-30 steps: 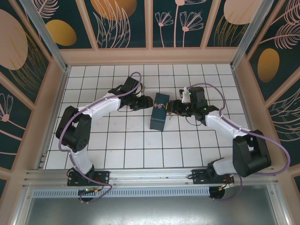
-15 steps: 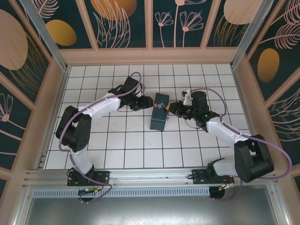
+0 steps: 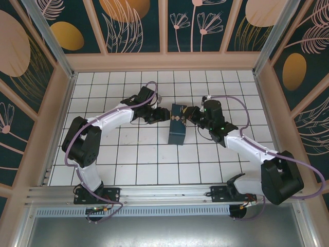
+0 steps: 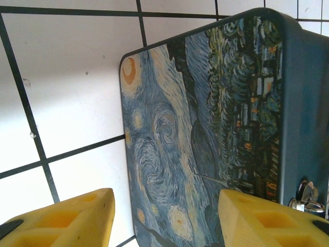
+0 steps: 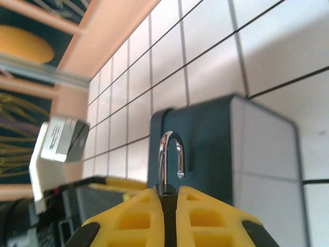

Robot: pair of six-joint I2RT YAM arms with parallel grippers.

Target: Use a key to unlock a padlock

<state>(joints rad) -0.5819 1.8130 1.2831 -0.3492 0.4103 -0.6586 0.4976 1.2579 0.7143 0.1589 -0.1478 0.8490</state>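
Observation:
My right gripper (image 5: 170, 193) is shut on the padlock (image 5: 170, 191), whose small dark body is pinched between the yellow fingers. The chrome shackle (image 5: 171, 154) stands up with one end free. From above, the right gripper (image 3: 186, 115) is at the right side of the tin's far end. My left gripper (image 4: 164, 206) is open, one yellow finger on each side of the Starry Night tin's (image 4: 205, 128) corner; in the top view the left gripper (image 3: 163, 114) is at the tin's left side. A small shiny metal piece (image 4: 307, 198) shows by the tin's edge; the key cannot be made out.
The painted tin (image 3: 178, 126) lies on the white grid floor (image 3: 133, 154) between both arms. A wooden wall (image 3: 164, 62) closes the far side and side walls stand left and right. In the right wrist view the left arm's dark body (image 5: 77, 206) is just beyond the tin.
The right gripper moved slightly farther back, up to the tin's far end. The tin's near end swung slightly right. The left arm barely moved.

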